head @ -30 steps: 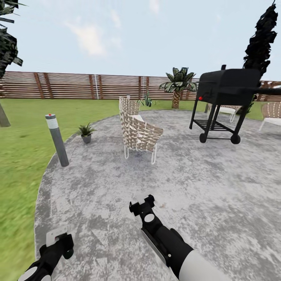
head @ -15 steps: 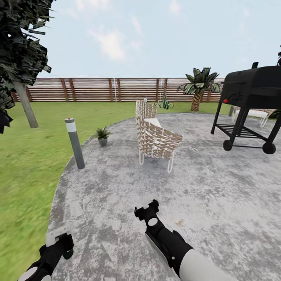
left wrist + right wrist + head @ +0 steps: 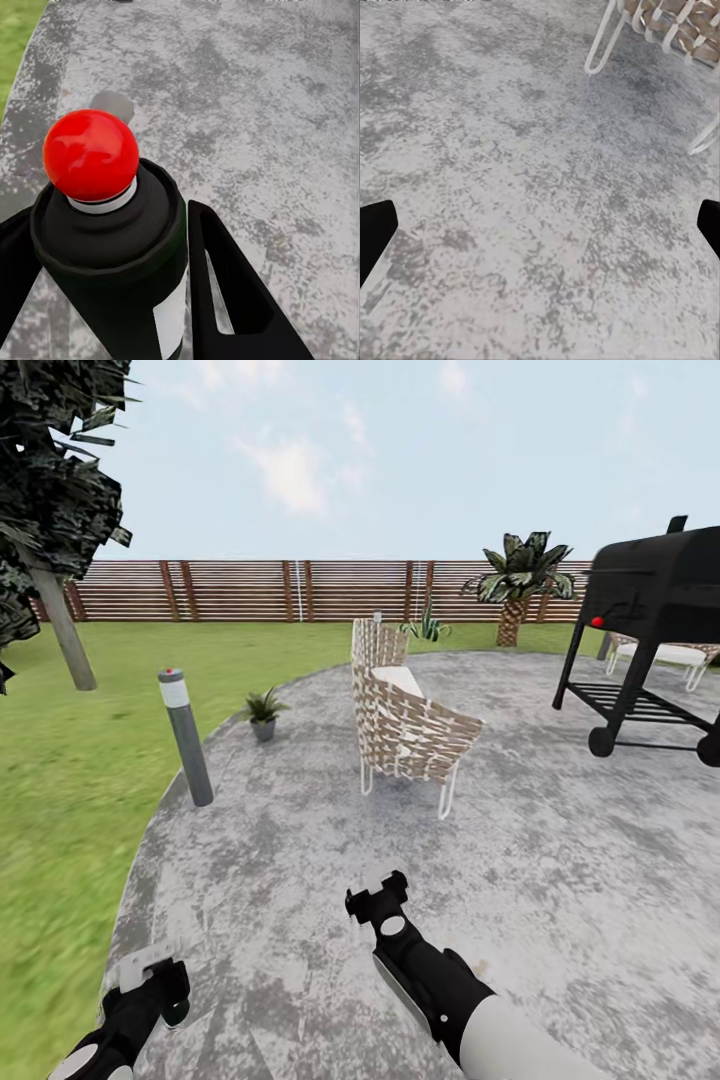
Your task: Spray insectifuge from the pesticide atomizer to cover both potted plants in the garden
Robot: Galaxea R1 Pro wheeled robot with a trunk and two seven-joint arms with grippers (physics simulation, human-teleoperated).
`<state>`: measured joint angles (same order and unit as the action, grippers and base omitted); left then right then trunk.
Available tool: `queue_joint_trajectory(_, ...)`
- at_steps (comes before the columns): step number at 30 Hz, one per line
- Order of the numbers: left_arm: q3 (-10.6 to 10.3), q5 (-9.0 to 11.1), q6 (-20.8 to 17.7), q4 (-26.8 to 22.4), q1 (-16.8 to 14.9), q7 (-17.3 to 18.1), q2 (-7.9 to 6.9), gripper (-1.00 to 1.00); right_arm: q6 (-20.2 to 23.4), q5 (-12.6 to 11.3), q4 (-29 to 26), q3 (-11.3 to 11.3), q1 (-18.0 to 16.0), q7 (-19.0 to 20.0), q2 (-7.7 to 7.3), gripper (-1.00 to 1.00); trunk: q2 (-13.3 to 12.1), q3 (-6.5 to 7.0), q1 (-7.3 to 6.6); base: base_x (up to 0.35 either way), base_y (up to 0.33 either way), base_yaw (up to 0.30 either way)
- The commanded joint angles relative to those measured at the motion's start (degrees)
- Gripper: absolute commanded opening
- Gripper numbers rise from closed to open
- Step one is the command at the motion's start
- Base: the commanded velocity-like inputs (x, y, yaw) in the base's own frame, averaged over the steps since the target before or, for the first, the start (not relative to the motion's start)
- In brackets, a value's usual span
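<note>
My left gripper point(image 3: 150, 988) sits low at the left of the head view, shut on the pesticide atomizer point(image 3: 112, 255). The bottle is dark with a red tip point(image 3: 90, 154) and a white label, and black fingers point(image 3: 232, 300) press both its sides. My right gripper point(image 3: 375, 895) hangs open over the grey paving, nothing between its fingertips point(image 3: 375, 232). One potted plant point(image 3: 263, 712) in a small grey pot stands at the paving's far left edge. A spiky plant point(image 3: 425, 626) with no pot in sight grows behind the chair, near the fence.
A grey bollard lamp point(image 3: 185, 735) stands at the paving's left edge. A woven chair point(image 3: 405, 720) is straight ahead and a black grill point(image 3: 650, 620) at the right. Lawn point(image 3: 70, 780), a tree point(image 3: 50, 510), a palm point(image 3: 520, 580) and the slat fence point(image 3: 250, 590) ring the area.
The whole view has swung left and crept forward, so the camera moved. The chair looks slightly nearer and the grill sits further right. Both arms hold the same pose.
</note>
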<state>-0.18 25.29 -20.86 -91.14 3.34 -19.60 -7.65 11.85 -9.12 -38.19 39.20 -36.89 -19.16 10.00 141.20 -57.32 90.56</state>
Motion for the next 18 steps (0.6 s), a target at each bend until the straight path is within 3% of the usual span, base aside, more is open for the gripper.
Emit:
queue_joint_trajectory(1, 0.0, 0.1, 0.0, 0.0, 0.0, 0.0, 0.0, -1.0, -0.2, 0.0, 0.0, 0.0, 0.0, 0.1, 0.0, 1.0, 0.0, 0.0, 0.0, 0.322, 0.066, 0.0)
queue_joint_trajectory(18, 0.0, -0.1, 0.0, 0.1, 0.0, 0.1, 0.0, -1.0, -0.5, 0.1, 2.3, 0.3, -0.6, 0.7, 0.0, 1.0, 0.0, 0.0, 0.0, 0.322, 0.095, 0.0)
